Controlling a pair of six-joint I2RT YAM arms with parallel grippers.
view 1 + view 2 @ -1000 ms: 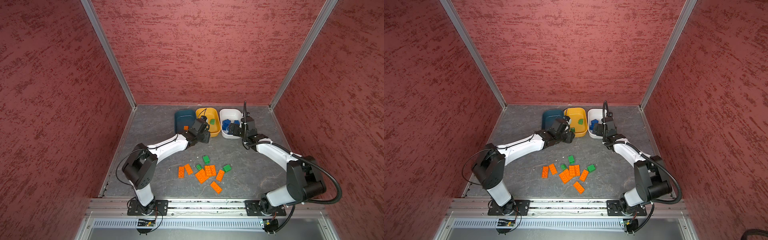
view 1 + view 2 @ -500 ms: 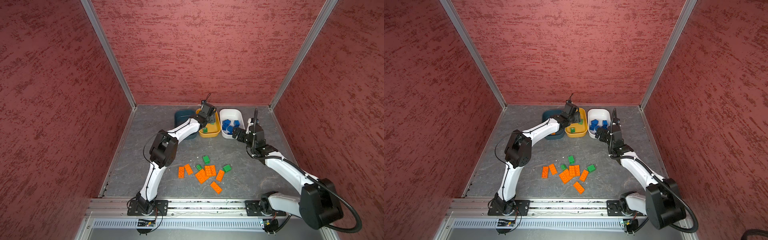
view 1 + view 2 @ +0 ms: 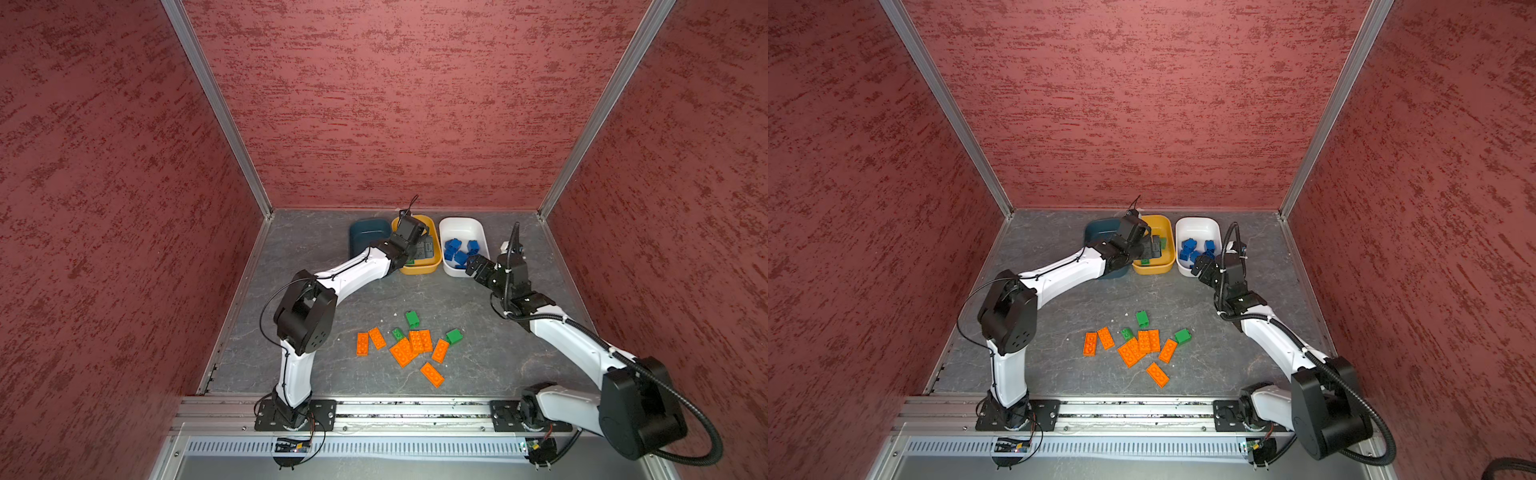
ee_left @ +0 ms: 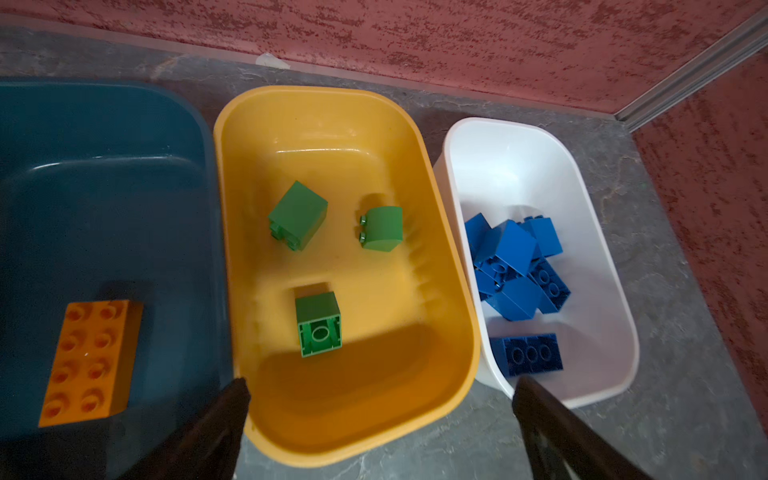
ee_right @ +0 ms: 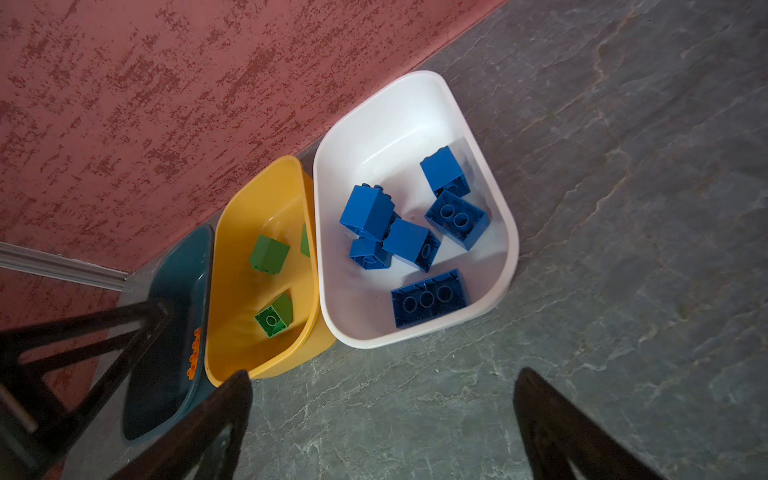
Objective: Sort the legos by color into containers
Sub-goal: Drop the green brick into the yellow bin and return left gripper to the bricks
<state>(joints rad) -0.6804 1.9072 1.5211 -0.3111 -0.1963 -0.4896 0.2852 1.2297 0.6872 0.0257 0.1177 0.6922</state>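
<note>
The flat orange studded plastic plates [image 3: 409, 348] lie clustered on the grey table [image 3: 478, 365] with three chunky green plastic blocks [image 3: 412, 319], well apart from the tubs. The plates look rigid, light and glossy, and are probably best pinched across the long edges. Sorted bricks sit in the dark teal plastic tub [image 4: 104, 137], the mustard yellow tub [image 4: 320, 99] and the white tub [image 4: 519, 158]. The left gripper [image 4: 381, 385] hangs spread and empty above the yellow tub. The right gripper [image 5: 383, 378], likewise spread, holds nothing near the white tub.

A teal tub [image 3: 365, 232], a yellow tub [image 3: 419, 269] and a white tub [image 3: 461, 226] are lined up at the rear of the worktop [image 3: 478, 353]. Orange plates [image 3: 402, 352] and three green blocks [image 3: 412, 319] are scattered nearer the front.
</note>
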